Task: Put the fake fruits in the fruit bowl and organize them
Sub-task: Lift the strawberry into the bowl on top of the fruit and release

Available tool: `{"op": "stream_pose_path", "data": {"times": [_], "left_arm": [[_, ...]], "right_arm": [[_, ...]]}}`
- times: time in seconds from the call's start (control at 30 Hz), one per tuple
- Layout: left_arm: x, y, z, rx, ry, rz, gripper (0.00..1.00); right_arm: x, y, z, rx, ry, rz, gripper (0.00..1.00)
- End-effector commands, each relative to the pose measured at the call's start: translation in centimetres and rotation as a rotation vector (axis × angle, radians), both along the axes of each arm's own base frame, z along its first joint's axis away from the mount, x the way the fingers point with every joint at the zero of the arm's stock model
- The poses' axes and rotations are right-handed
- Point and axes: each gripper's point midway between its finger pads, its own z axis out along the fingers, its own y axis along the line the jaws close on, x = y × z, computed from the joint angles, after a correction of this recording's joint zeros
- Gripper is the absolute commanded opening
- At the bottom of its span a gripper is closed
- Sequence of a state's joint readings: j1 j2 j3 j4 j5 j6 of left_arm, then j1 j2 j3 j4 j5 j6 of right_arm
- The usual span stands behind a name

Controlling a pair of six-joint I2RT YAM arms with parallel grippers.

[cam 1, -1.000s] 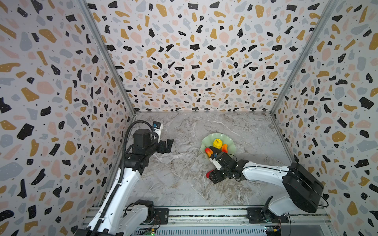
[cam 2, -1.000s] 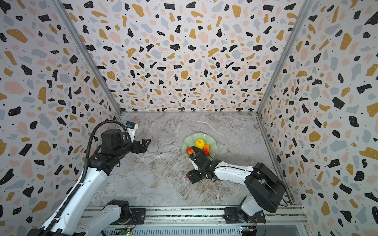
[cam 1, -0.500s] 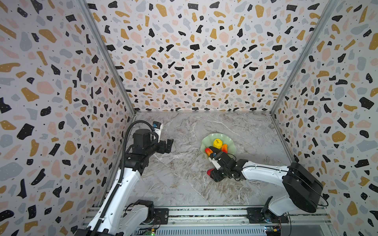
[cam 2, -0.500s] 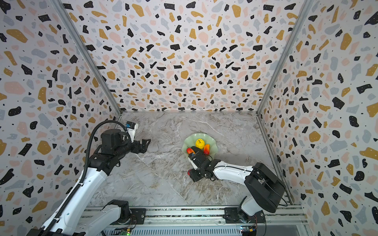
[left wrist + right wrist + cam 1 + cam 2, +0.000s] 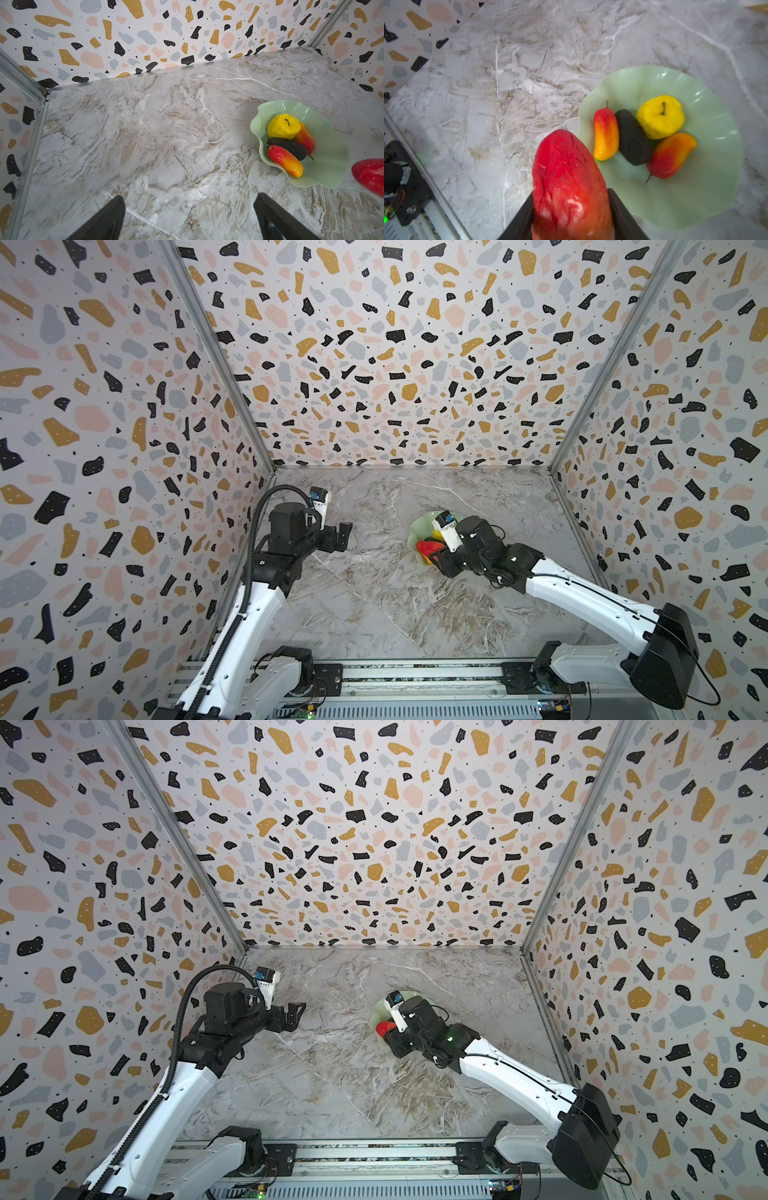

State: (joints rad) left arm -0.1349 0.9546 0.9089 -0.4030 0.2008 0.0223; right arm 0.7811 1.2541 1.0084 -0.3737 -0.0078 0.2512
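- Four fruits [image 5: 660,117] lie in the fruit bowl [image 5: 417,526].
- One is left: the strawberry [image 5: 428,548], squeezed in the right jaws, at the bowl's 7 o'clock edge.
- Left jaws gape, holding nothing.

Strawberry [image 5: 571,182] btm off-frame; bowl [image 5: 419,526] partly hidden
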Motion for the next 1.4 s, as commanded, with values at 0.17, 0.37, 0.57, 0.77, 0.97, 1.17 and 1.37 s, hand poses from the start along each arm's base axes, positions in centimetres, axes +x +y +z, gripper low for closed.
{"op": "stream_pose_path", "data": {"times": [0.17, 0.37, 0.57, 0.77, 0.97, 1.17, 1.37], "left_arm": [[-0.1, -0.1, 0.8, -0.016, -0.042, -0.007, 1.0], [-0.1, -0.1, 1.0, -0.017, -0.048, -0.006, 1.0], [-0.1, -0.1, 0.9, -0.016, -0.046, -0.005, 1.0], [-0.1, 0.0, 0.8, -0.015, -0.043, -0.001, 1.0], [0.0, 0.0, 0.8, -0.014, -0.042, -0.001, 1.0], [0.0, 0.0, 0.7, -0.013, -0.04, 0.0, 1.0], [0.1, 0.0, 0.6, -0.011, -0.038, 0.001, 1.0]], "right_arm": [[6.8, -3.1, -0.1, -0.098, -0.052, -0.114, 0.31], [10.6, -1.7, -2.3, -0.113, -0.008, -0.102, 0.31], [12.1, -0.3, -4.1, -0.137, 0.04, -0.081, 0.29], [12.3, 0.3, -4.4, -0.143, 0.043, -0.071, 0.29], [12.1, 1.4, -5.6, -0.17, 0.051, -0.052, 0.29], [12.3, 2.2, -6.8, -0.189, 0.059, -0.044, 0.3], [12.5, 2.4, -7.6, -0.199, 0.063, -0.048, 0.33]]}}
